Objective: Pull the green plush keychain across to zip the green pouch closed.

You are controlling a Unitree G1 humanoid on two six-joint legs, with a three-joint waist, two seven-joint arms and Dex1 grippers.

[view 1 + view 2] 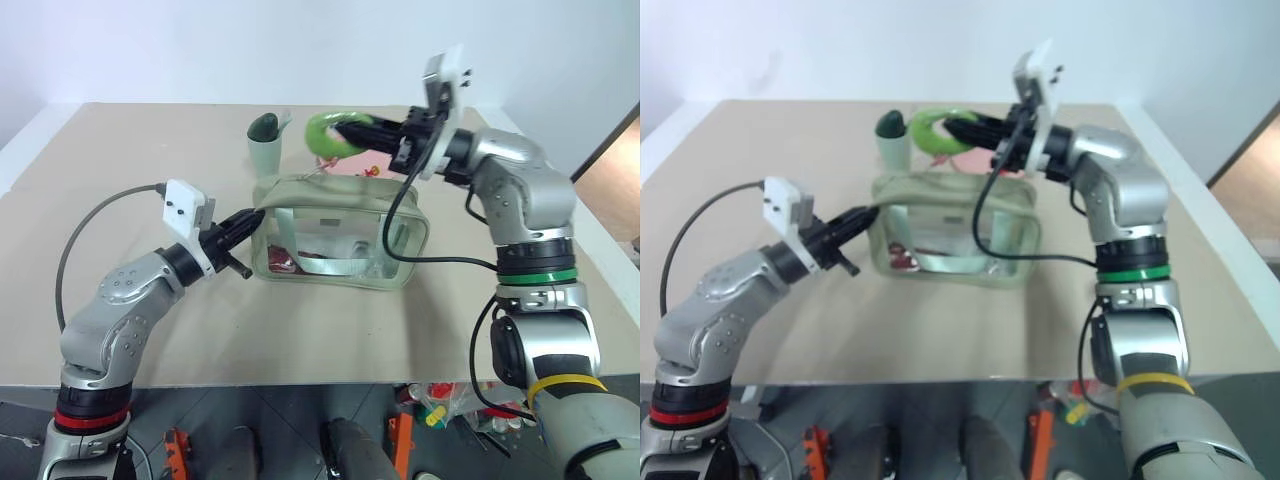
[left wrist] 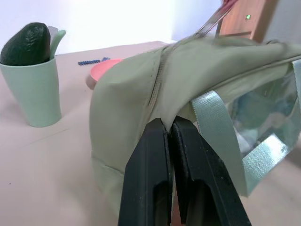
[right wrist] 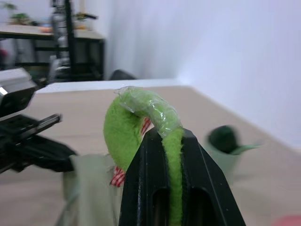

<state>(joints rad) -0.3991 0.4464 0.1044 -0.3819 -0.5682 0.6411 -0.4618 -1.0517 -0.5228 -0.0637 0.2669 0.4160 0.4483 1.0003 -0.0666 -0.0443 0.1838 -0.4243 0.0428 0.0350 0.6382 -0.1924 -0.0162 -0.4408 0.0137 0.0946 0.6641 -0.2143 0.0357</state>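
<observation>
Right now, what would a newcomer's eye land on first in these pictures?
The bright lime-green fuzzy ring keychain, pinched in the right claw and lifted above the table. Below it, the boxy sage-green fabric pouch with clear side panels sits mid-table, its left end pinched by the left claw. Behind stands a pale green cup.
</observation>
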